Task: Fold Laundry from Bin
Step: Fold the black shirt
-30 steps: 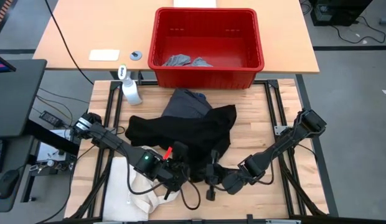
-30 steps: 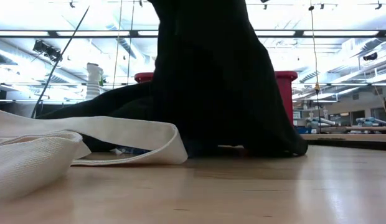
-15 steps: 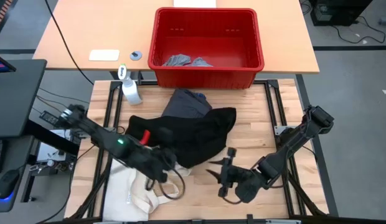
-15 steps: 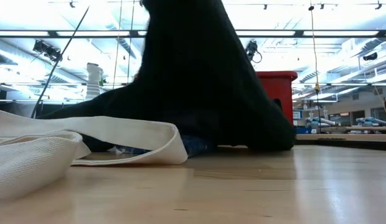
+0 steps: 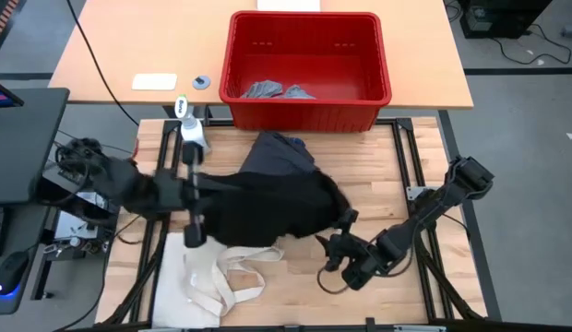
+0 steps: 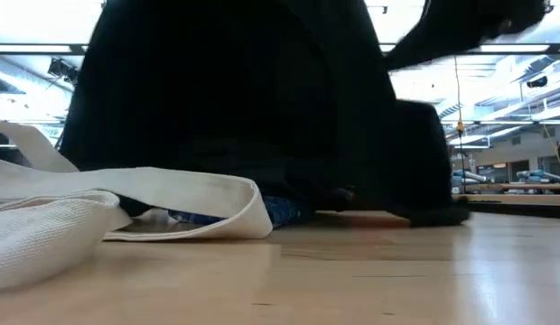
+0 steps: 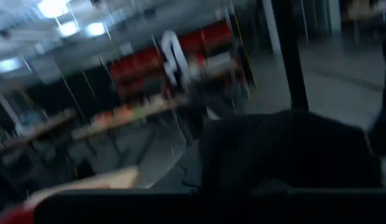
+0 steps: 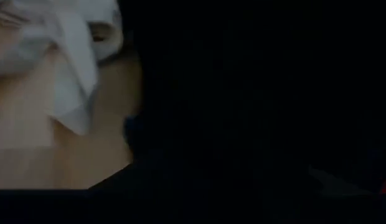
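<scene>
Across the slatted wooden counter (image 5: 378, 198) at the middle of the high view sprawls the large black piece (image 5: 268, 207), overlapping a dark grey piece (image 5: 279, 152) just below the red bin (image 5: 309, 103), which sits at upper centre with two light grey pieces (image 5: 272, 90) inside. At left centre the left claw (image 5: 191, 198) is pinched on the black piece's left edge, beside a white spray bottle (image 5: 192, 132). At lower right the right claw (image 5: 339, 242) sits parted at the garment's right edge, with a cream tote bag (image 5: 208, 281) at lower left.
</scene>
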Robot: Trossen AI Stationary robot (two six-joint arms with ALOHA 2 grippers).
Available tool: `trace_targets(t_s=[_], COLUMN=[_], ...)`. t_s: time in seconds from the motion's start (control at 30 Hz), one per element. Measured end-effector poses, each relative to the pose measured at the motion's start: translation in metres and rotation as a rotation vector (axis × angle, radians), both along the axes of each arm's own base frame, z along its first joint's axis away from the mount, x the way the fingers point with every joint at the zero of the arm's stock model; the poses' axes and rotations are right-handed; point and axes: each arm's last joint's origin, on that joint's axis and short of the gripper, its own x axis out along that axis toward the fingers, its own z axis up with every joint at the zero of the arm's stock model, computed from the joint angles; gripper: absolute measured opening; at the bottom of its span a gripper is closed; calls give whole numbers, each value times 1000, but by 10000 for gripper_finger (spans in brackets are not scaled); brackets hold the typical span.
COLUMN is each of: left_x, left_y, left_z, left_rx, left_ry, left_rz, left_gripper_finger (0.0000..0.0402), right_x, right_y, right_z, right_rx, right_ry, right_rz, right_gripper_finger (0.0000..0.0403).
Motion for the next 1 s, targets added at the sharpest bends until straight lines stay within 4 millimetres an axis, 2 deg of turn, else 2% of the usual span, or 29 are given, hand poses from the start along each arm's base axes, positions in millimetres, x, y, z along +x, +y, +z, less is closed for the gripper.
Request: trace_targets(t_s=[0.17,0.43,0.6,0.77,0.87,1.0], left_x=[-14,-40,-56,-61,-61,-60], left_y=[-2,-8,-8,-6,-6,-6], left_z=[28,57,68,73,73,73], left_rx=[73,282,328,294,307,376], left_ry=[-243,-604,-835,-945,-981,-959], left_rz=[16,-5,-29,-53,-57,21], left_gripper_finger=[30,31,32,32,32,32], right_x=[9,18,19,21,23,34], right_y=[-4,19,25,27,27,33], right_z=[0,24,32,34,31,14], right_rx=[-6,-164,-124,12,56,57], right_ry=[-58,-141,-213,-273,-249,-225], right_rz=[2,194,225,245,315,393], right_gripper_finger=[220,215,215,215,215,211])
